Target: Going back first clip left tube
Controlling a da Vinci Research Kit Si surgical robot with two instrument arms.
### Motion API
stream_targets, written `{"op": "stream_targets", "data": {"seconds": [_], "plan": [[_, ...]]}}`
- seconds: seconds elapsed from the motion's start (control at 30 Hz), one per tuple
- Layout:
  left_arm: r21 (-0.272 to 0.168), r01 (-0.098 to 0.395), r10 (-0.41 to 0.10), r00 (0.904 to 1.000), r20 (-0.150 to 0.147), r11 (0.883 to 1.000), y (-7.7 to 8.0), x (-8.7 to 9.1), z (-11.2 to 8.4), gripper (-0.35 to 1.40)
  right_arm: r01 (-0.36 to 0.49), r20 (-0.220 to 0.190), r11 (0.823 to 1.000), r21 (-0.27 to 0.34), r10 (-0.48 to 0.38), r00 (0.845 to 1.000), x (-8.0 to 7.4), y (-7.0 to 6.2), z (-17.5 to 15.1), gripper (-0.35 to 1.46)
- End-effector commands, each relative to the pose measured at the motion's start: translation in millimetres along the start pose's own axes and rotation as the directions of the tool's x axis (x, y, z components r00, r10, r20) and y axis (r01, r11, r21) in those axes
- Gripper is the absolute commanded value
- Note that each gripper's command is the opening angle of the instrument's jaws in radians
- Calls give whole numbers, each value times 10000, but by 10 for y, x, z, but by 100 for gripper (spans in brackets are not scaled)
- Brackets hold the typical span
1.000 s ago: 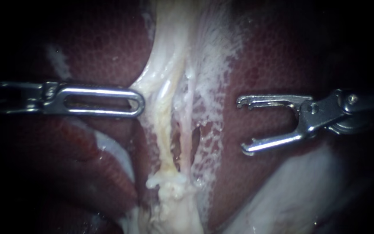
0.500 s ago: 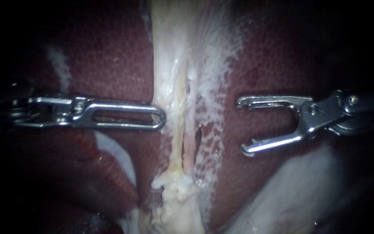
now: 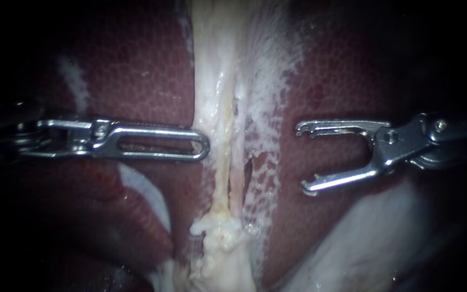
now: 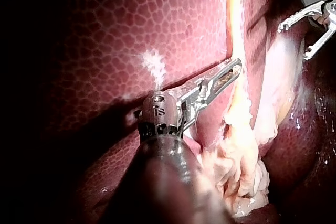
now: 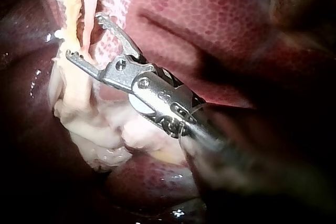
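Surg. lab: bare liver (image 3: 136, 70), endoscope-lit

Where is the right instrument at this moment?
In the endoscope view, the silvery metal right instrument enters from the right, jaws open, over dark red liver, apart from the pale tubes.

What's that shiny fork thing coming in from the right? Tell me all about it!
That is the right instrument: shiny silver metal, with two thin jaws joined at a pinned hinge. The jaws stand wide open like a fork, tips notched, holding nothing. It hangs over the dark red liver, apart from the pale tubes.
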Motion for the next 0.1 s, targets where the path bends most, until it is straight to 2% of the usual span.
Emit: {"op": "stream_targets", "data": {"seconds": [0.03,0.1], "plan": [[1,-3,3,10000,3,10000,0,0,0,-35,0,0,10000,0,0,10000,0,0,0,60],[-1,-5,5,10000,5,10000,0,1,1,-35,1,0,10000,2,-1,10000,0,0,-1,60]]}}
